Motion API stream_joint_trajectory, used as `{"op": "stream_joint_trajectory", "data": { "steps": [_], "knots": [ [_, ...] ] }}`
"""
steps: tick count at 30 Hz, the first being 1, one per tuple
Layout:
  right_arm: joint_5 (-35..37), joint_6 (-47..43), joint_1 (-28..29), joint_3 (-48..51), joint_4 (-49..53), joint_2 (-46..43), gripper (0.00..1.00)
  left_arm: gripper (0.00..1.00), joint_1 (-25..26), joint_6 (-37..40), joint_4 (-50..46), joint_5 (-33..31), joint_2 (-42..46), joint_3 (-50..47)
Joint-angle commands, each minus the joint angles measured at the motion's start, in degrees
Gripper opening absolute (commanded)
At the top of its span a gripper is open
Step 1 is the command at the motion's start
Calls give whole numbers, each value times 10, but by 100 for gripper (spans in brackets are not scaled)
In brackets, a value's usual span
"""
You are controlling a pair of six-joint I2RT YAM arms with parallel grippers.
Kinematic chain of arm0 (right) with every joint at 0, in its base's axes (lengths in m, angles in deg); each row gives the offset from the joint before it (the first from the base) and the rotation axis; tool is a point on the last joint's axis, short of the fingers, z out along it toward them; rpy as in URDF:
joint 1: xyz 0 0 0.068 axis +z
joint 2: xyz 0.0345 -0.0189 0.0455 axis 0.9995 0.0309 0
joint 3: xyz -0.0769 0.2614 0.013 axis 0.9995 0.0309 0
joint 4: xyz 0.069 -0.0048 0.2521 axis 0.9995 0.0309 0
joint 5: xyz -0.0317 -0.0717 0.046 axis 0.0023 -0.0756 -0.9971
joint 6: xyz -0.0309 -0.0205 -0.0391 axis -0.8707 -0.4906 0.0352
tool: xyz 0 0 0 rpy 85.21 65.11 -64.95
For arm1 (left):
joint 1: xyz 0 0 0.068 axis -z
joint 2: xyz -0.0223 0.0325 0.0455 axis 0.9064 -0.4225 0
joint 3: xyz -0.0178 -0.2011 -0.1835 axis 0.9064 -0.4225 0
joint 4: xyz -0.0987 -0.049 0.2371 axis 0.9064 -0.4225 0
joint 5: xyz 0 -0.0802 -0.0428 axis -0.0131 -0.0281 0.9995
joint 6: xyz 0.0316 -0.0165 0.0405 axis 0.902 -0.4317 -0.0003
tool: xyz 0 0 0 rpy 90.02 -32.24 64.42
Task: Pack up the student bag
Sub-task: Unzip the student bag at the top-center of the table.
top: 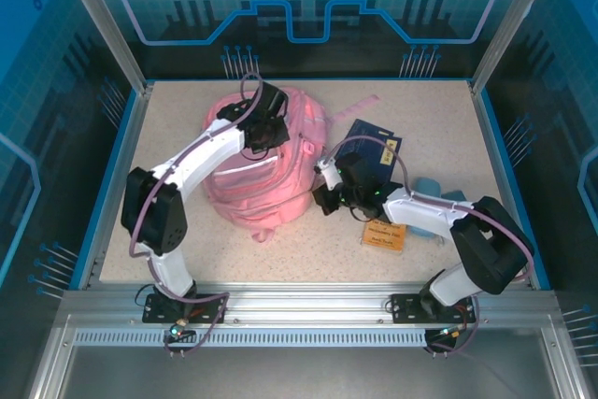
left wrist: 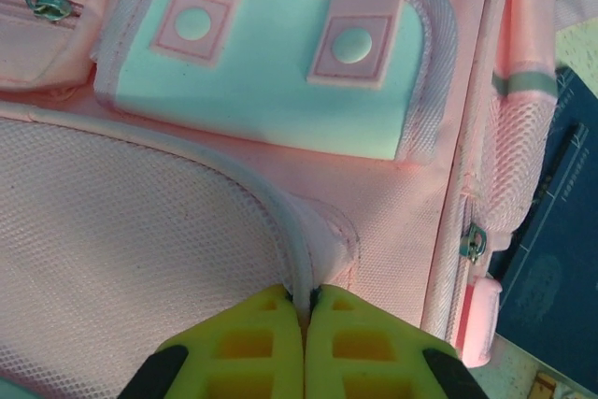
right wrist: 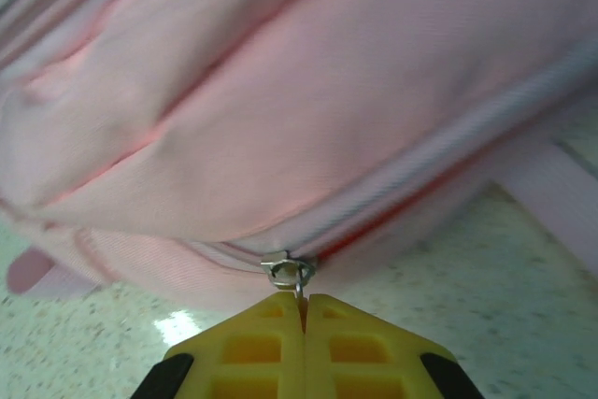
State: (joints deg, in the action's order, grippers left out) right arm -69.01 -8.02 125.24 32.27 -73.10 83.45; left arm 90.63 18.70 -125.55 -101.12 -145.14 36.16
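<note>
1. The bag [top: 266, 184] lies in the middle of the surface [top: 439, 109], front up; its inside cannot be seen.
2. Just right of it lies a dark blue book [top: 374, 147], with an orange book [top: 385, 234] nearer the arm bases.
3. The left wrist view shows the left end effector [left wrist: 306, 304] clenched on a pink piped seam [left wrist: 280, 212] near the whitish patch [left wrist: 271, 81].
4. The right wrist view shows the right end effector [right wrist: 304, 306] grasping a metal zip pull [right wrist: 288, 272] at the bag's side, low over the surface.
</note>
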Motion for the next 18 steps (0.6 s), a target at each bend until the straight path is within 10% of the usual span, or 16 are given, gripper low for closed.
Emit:
{"op": "stream_joint_trajectory", "data": {
  "steps": [1,5,12,18],
  "knots": [
    [2,11,-22,-63,46,29,0,0,-23,-42,-29,-81,86,-56],
    [-8,-9,-35,-122,65,87,0,0,-25,-46,11,-49,114,-105],
    [-73,-69,-68,-177,85,144,0,49,-34,110,-28,50,56,-38],
    [-95,-87,-87,-210,100,178,0,61,-5,253,-77,17,92,-66]
  ]
}}
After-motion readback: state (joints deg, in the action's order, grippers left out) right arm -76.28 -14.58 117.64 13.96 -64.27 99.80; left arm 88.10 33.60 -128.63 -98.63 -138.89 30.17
